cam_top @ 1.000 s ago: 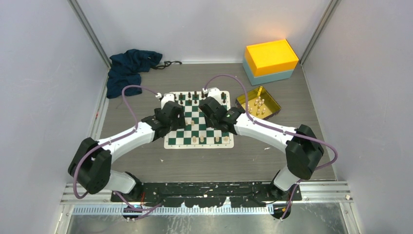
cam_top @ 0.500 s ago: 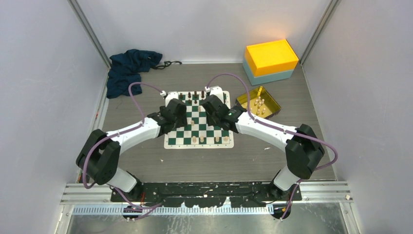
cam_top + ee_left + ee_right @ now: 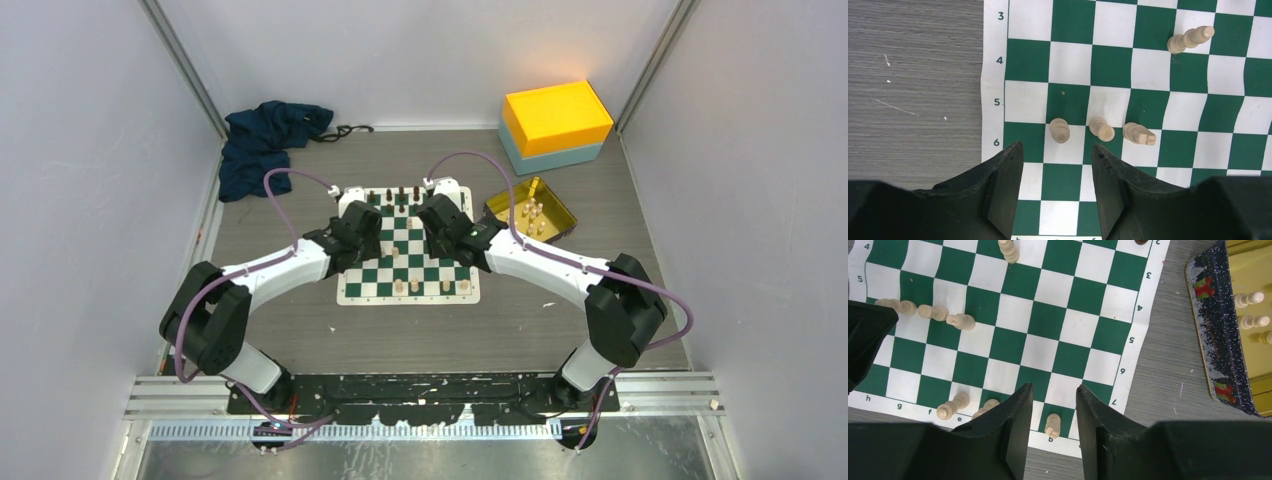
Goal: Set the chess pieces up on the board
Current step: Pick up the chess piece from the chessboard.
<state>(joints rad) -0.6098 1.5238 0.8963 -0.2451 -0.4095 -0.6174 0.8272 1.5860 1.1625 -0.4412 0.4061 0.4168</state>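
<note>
The green and white board (image 3: 345, 295) lies mid-table. Both grippers hover over it. My left gripper (image 3: 366, 224) is open and empty (image 3: 1057, 145); three cream pieces (image 3: 1102, 130) stand in a row just ahead of its fingertips, and another (image 3: 1189, 39) stands farther off. My right gripper (image 3: 438, 218) is open (image 3: 1054, 387); a cream piece (image 3: 1051, 425) stands on the board's edge square below the gap between its fingers, untouched. More cream pieces (image 3: 952, 406) stand along that edge row. Small black pieces (image 3: 402, 192) stand on the far row.
A gold tray (image 3: 497, 205) right of the board holds several cream pieces (image 3: 1248, 299). A yellow box (image 3: 556, 116) on a teal box stands at the back right. A dark blue cloth (image 3: 262, 140) lies at the back left. Purple cables arch over both wrists.
My left arm has reached farther out over the board's left side. My right gripper has shifted slightly toward the far side. No piece has moved.
</note>
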